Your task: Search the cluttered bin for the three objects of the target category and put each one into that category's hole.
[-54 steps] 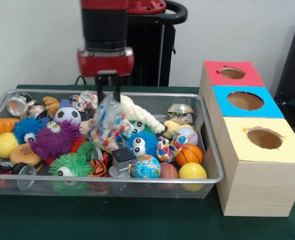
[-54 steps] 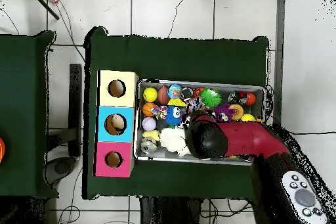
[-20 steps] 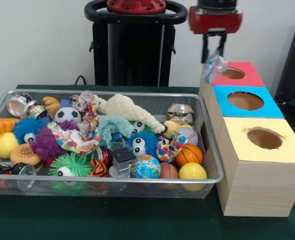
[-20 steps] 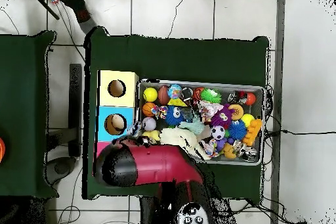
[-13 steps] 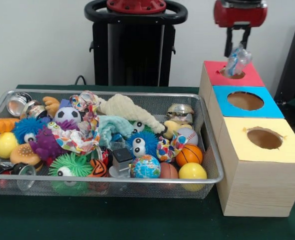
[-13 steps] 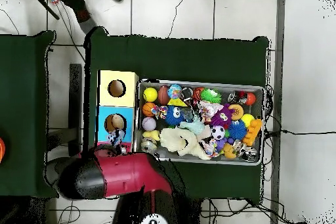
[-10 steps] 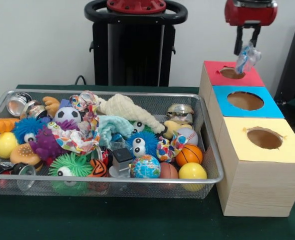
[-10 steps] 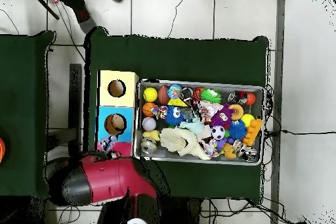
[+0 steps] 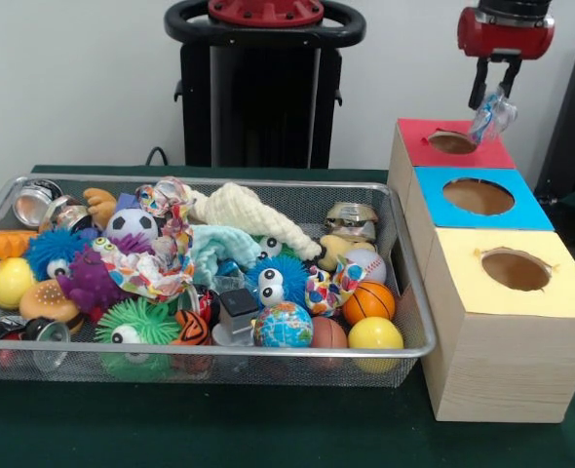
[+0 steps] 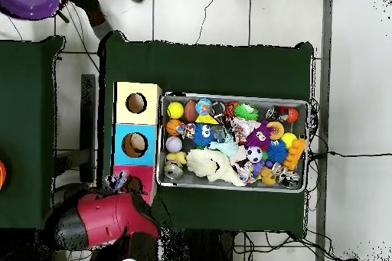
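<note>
From the front, we see the tool [image 9: 493,90] grasping a crinkly clear wrapper [image 9: 489,115] above the red box [image 9: 453,144]; the bin [image 9: 416,292] sits left. Overhead, the bin [image 10: 231,98] lies on the green bench [image 10: 230,63] beside three boxes.

three boxes [image 9: 492,258], one wire bin [image 9: 210,353], one gripper [image 9: 494,90]

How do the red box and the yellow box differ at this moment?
The red box stands farthest from the front camera, the yellow box nearest. The gripper hangs over the red box's far edge, shut on a crinkly clear wrapper; nothing is over the yellow box. Both are wooden boxes with a round hole in a coloured top, beside the bin.
</note>
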Available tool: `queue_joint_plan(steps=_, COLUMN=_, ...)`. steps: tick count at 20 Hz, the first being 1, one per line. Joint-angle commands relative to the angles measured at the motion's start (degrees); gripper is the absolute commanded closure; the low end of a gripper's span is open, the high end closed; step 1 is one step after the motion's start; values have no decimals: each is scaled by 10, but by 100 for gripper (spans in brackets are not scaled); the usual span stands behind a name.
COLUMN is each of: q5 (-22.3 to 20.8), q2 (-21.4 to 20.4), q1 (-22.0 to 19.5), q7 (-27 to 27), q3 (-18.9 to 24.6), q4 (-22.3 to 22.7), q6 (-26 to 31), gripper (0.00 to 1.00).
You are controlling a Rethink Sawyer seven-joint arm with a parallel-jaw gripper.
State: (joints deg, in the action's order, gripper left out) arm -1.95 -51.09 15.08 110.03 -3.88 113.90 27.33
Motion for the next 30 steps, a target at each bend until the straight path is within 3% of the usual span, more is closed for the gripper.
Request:
queue_joint_plan(steps=1, q5=20, q2=42, q1=18, q7=162, q3=-45, q4=-46, q6=-45, gripper=100)
queue_joint_plan(steps=5, q5=25, q2=51, q1=37, q7=174, q3=-63, q4=-46, q6=-86, gripper=100)
queue_joint_plan(steps=10, q5=47, q2=46, q1=29, q7=166, q3=-47, q4=-28, q6=-124, gripper=100)
queue_joint_plan(steps=19, q5=72, q2=51, q1=34, q7=159, q3=-51, q4=-34, q6=-135, gripper=100)
queue_joint_plan(steps=30, q5=84, q2=93, q1=74, q7=156, q3=-108, q4=-72, q6=-123, gripper=100)
